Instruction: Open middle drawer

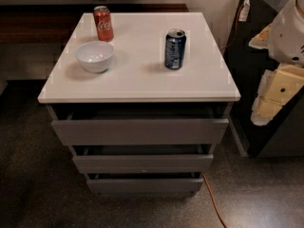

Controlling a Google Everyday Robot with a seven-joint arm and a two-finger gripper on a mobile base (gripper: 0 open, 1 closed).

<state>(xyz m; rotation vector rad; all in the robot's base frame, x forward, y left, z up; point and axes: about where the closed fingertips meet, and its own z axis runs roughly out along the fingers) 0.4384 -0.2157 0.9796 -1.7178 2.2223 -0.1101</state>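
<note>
Middle drawer: slim flat grey panel, handleless. My gripper sits right of it, apart; it is open.

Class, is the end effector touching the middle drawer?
No, the end effector hangs at the right edge of the view, beside the cabinet and well clear of the middle drawer.

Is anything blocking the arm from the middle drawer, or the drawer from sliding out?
Nothing visible. The gripper hangs right of the cabinet; only an orange cable lies on the floor, below and right of the middle drawer.
</note>
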